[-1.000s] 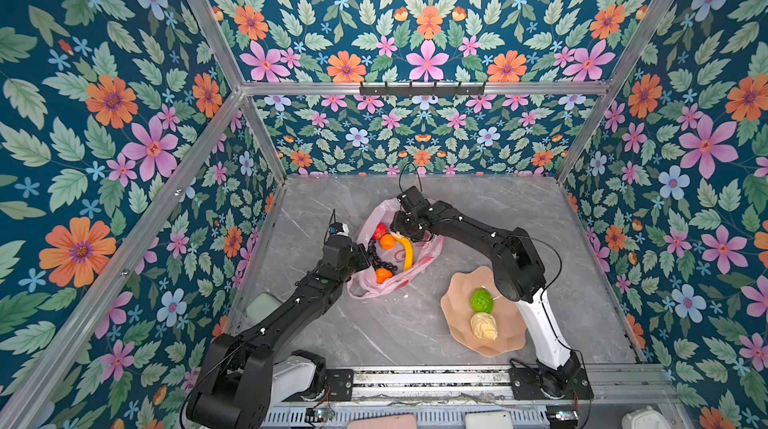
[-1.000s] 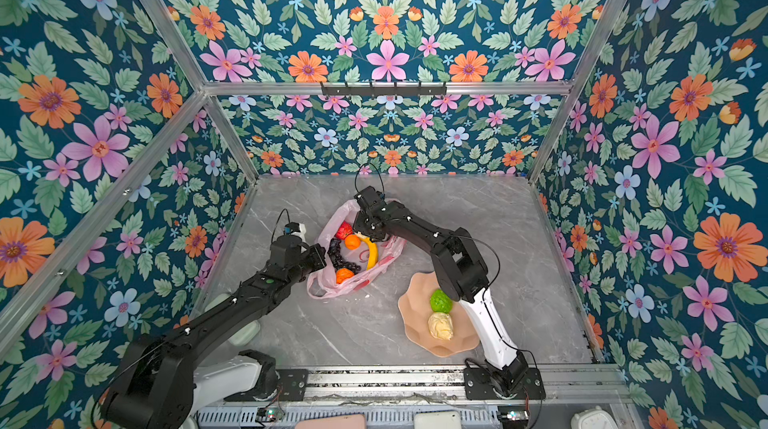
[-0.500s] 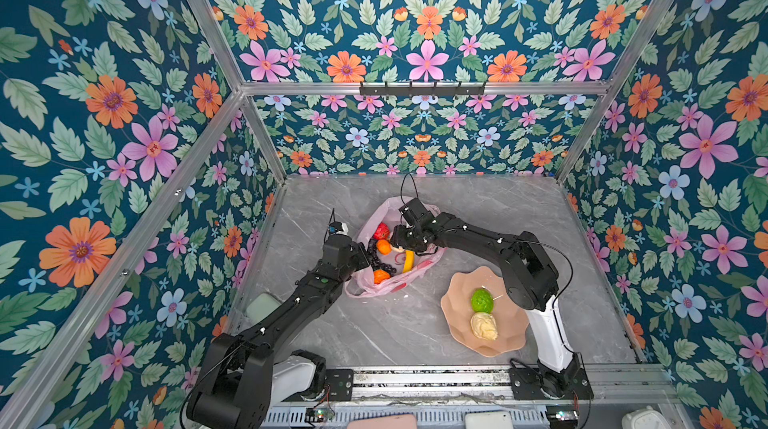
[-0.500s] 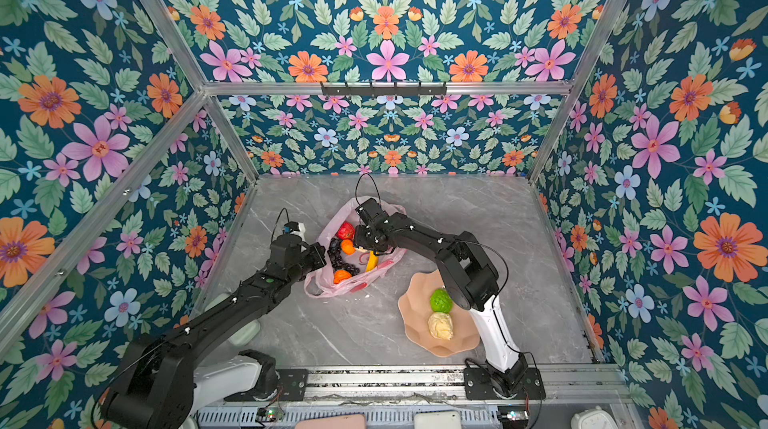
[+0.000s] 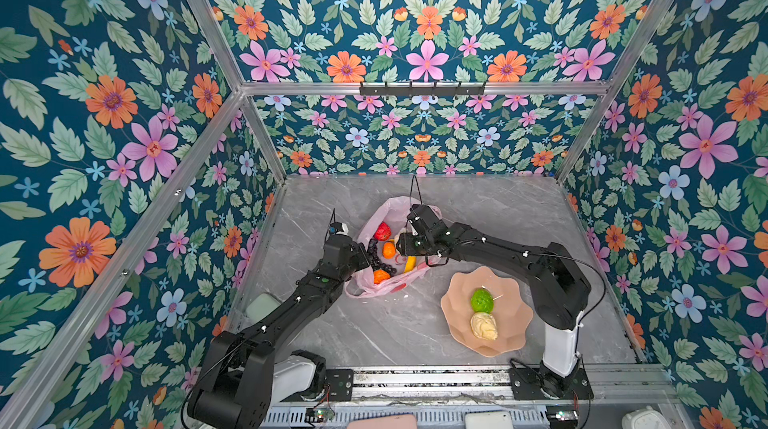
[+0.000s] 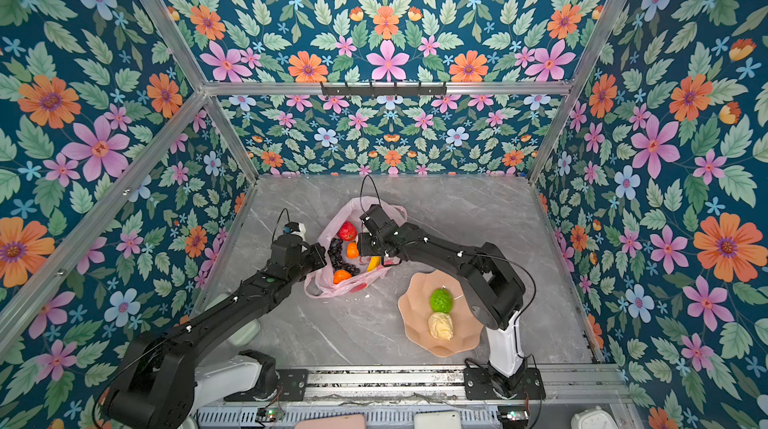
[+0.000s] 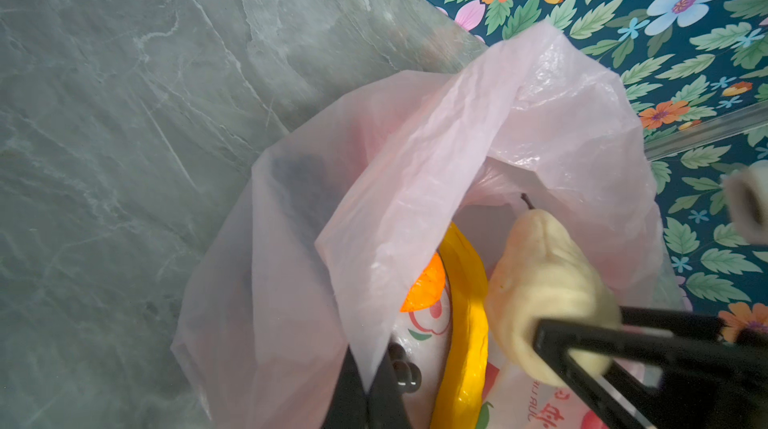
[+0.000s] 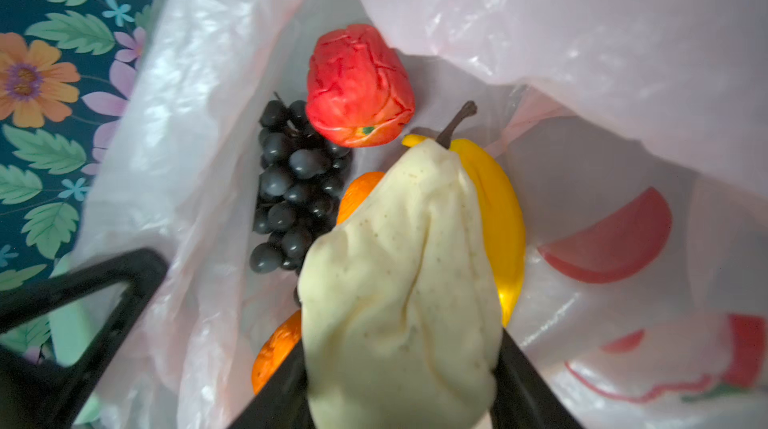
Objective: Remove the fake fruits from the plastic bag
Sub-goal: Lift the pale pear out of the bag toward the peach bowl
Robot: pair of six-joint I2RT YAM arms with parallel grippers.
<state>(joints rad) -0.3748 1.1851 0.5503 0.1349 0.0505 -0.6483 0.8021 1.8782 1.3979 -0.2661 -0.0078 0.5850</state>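
The pink plastic bag [image 5: 390,213] lies open on the table in both top views. My left gripper [image 7: 372,389] is shut on the film of its near rim, holding the mouth open. Inside the mouth, my right gripper [image 8: 403,385] is shut on a pale cream pear-shaped fake fruit [image 8: 403,281]. Below it in the bag lie a bumpy red fruit [image 8: 359,86], a dark grape bunch [image 8: 291,190], a yellow banana [image 8: 498,206] and two oranges [image 5: 389,250], one [image 8: 276,348] partly hidden by the right finger.
A peach-pink scalloped plate [image 5: 513,337] at the front right carries a green fruit [image 5: 481,300] and a cream one [image 5: 483,325]. Flowered walls close in the grey marble table [image 5: 478,206]. A pale green object [image 5: 262,306] sits under the left arm.
My right gripper has moved from the bag's far rim towards its near side and a little up, and its jaws have stayed on the cream fruit. The left gripper has stayed put.
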